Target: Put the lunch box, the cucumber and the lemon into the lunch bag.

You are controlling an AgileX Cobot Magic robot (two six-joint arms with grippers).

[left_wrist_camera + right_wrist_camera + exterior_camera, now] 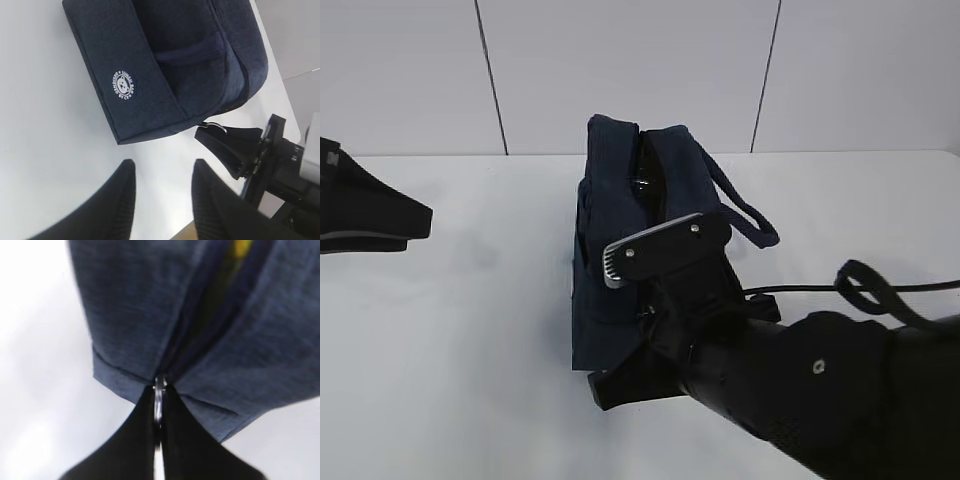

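Right hand [158, 440] is pinched tight on the metal ring pull [159, 390] of the lunch bag [620, 240]. Yellow shows through the zipper gap. Left hand [162, 190] hangs open above the desk [450, 330].

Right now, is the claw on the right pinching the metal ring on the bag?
Touching. In the right wrist view the right claw is shut on the metal ring at the end of the bag's zipper; the left wrist view shows the same.

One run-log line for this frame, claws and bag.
right claw: shut on zipper ring pull | left claw: open, empty | lunch bag: partly unzipped, something yellow inside
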